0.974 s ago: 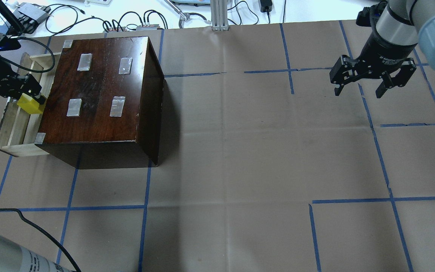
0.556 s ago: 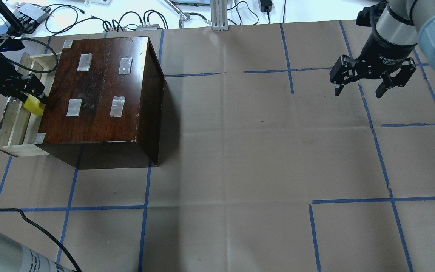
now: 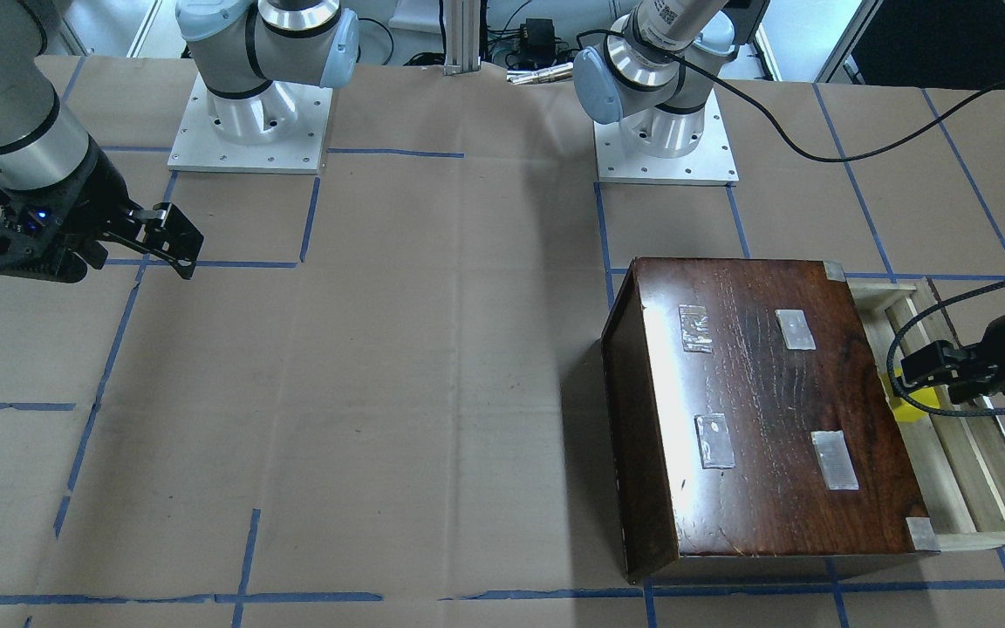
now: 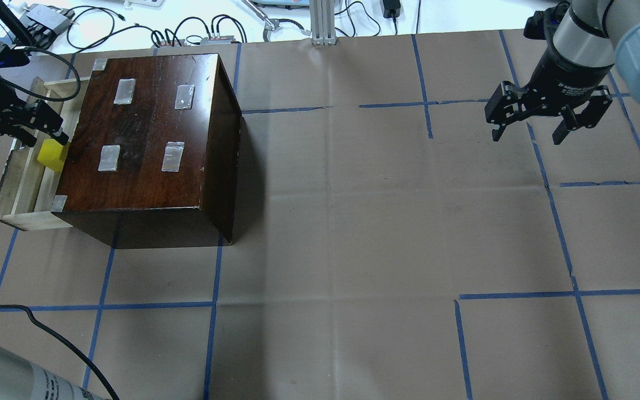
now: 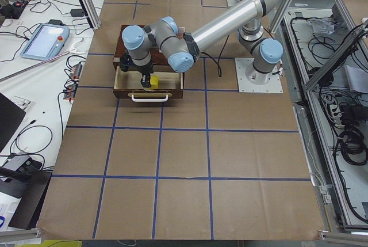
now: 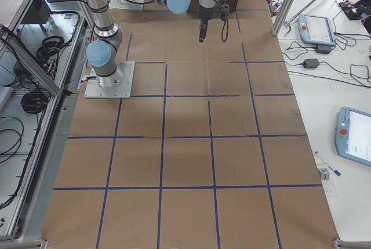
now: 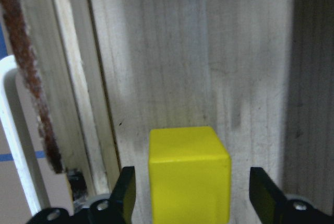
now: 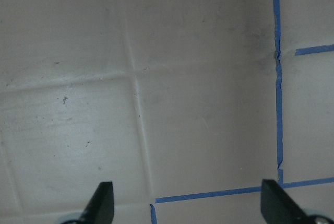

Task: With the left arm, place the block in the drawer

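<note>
Block [image 7: 189, 166] sits on drawer [image 7: 209, 51] floor, lower centre of left wrist view. Left jaws straddle it, apart, gaps both sides, gripping nothing. Right jaws wide, empty. Block likely light, rigid, smooth; take opposite flat faces.

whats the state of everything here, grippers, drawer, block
shallow pale wood drawer: pulled open
small bright yellow cube block: resting on the drawer floor, ungripped
left black two-finger gripper: open, fingers clear of the block
right black two-finger gripper: open, empty
glossy dark brown wooden box: upright
</note>
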Motion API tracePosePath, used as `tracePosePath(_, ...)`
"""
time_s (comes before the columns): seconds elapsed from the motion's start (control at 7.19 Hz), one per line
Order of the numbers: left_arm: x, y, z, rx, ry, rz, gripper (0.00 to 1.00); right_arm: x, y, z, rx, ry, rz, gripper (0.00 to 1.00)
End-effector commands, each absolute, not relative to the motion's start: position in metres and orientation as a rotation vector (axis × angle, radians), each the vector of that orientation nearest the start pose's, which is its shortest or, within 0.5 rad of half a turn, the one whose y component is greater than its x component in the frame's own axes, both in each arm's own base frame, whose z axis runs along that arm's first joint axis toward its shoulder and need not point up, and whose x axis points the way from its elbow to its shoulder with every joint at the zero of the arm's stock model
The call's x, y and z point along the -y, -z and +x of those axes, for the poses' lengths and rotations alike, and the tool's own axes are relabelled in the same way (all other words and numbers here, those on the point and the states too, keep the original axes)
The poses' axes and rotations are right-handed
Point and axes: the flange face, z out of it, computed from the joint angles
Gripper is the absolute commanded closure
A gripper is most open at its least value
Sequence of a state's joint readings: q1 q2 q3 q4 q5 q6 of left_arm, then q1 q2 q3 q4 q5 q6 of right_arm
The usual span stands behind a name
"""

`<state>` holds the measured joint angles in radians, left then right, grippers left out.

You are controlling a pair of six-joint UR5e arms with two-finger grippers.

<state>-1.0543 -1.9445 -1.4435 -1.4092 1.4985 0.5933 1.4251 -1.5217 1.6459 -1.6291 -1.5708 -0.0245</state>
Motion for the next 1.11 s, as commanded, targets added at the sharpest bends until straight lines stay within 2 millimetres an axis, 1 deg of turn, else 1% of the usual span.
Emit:
tracePosePath(0.0,0.608,-0.405,0.178,-3.210,0.056,0.103,0.02,0.517,-0.433,0.059,-3.129,-0.101,0.190,0.00)
tracePosePath(0.14,0.599,-0.423,0.165,-3.190,0.071,0.024,0.02,0.517,-0.433,0.059,-3.129,-0.101,0.190,0.00)
tracePosePath(0.28,0.592,-0.443,0.123,-3.177,0.103,0.029,0.02,0.517,-0.432,0.059,-3.129,-0.103,0.190,0.00)
tracePosePath(0.42,0.591,-0.455,0.077,-3.177,0.110,0.036,0.01,0.517,-0.433,0.059,-3.129,-0.101,0.190,0.00)
tracePosePath(0.56,0.585,-0.459,0.039,-3.157,0.006,0.048,0.01,0.517,-0.432,0.059,-3.129,-0.103,0.190,0.00)
tracePosePath(0.7,0.579,-0.462,0.000,-3.100,-0.037,0.036,0.01,0.517,-0.432,0.059,-3.129,-0.103,0.190,0.00)
tracePosePath(0.83,0.573,-0.467,-0.041,-3.100,-0.029,0.097,0.01,0.517,-0.432,0.059,-3.129,-0.103,0.190,0.00)
tracePosePath(0.97,0.564,-0.468,-0.075,-3.105,-0.050,0.117,0.01,0.517,-0.433,0.059,-3.129,-0.101,0.190,0.00)
